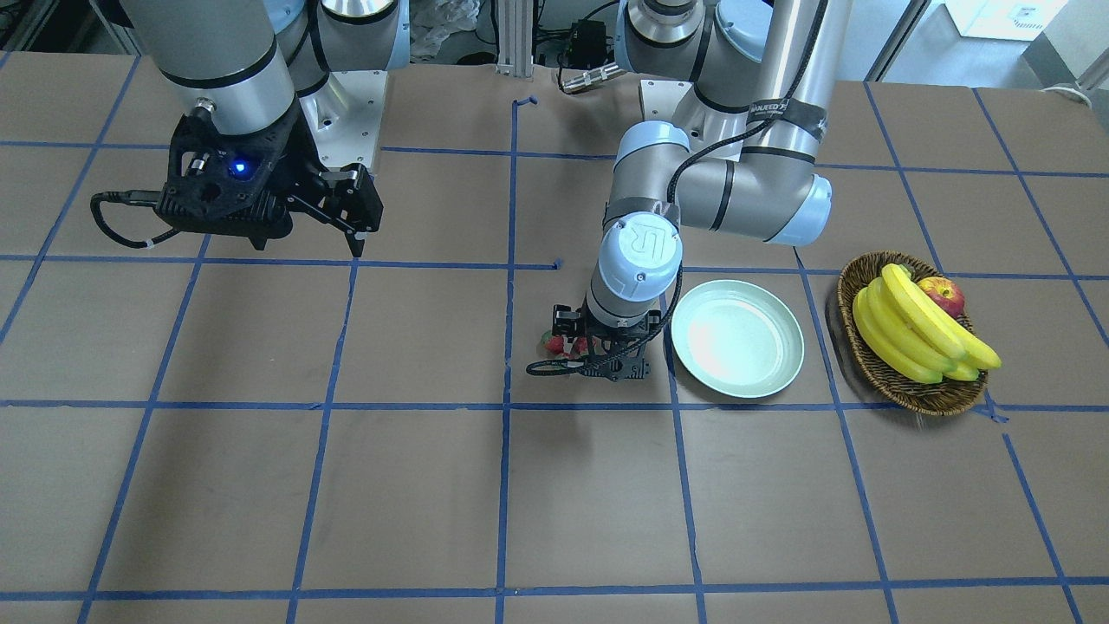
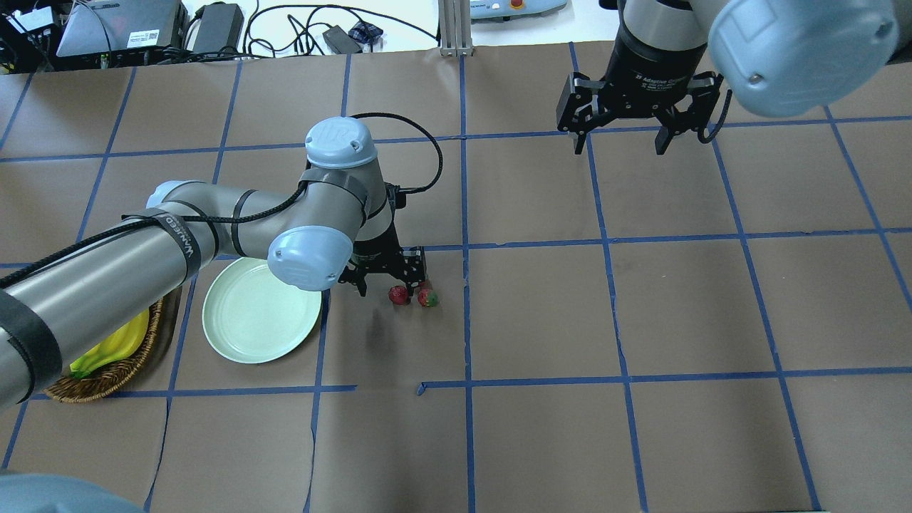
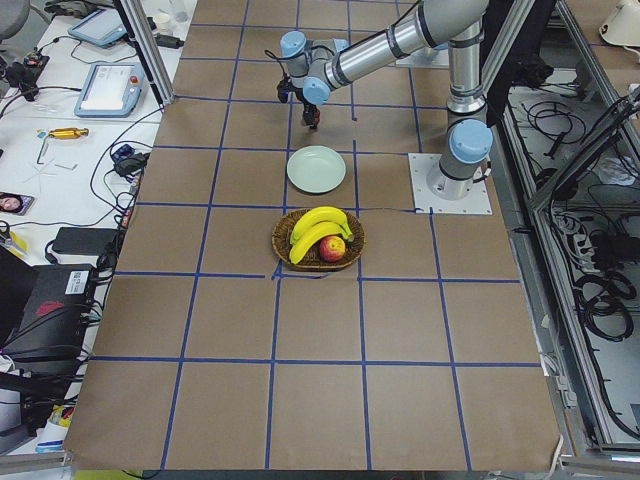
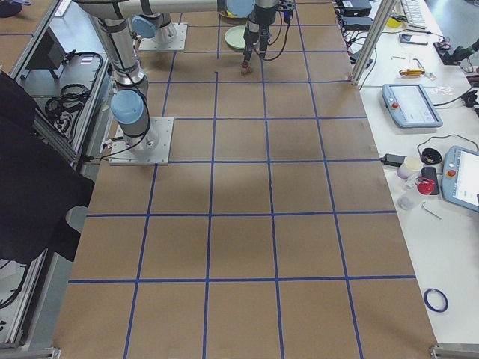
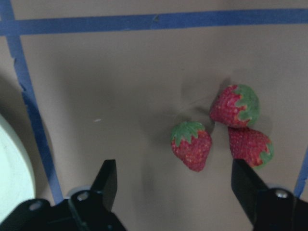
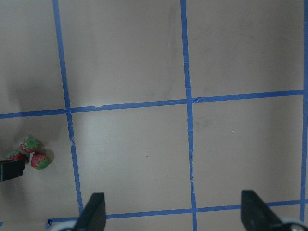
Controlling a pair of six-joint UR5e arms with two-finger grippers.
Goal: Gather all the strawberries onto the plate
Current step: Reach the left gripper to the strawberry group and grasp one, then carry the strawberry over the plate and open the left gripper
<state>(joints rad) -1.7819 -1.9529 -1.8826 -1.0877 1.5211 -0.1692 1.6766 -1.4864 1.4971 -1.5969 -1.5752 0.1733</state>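
Observation:
Three small red strawberries lie close together on the brown table, one (image 5: 191, 146) nearest the middle and two (image 5: 235, 105) (image 5: 250, 146) touching to its right. The cluster (image 2: 413, 296) also shows in the overhead view and in the right wrist view (image 6: 32, 153). My left gripper (image 5: 175, 192) (image 2: 390, 283) is open and empty, low over the table, with the nearest strawberry between its fingers' line. The pale mint-green plate (image 2: 242, 335) (image 1: 736, 377) is empty, just beside the left wrist. My right gripper (image 2: 618, 146) (image 1: 355, 234) is open and empty, held high and far from the strawberries.
A brown wicker basket (image 1: 901, 386) (image 2: 107, 374) with bananas (image 1: 918, 325) and a red-yellow apple (image 1: 943, 293) stands beyond the plate, away from the strawberries. Blue tape lines cross the table.

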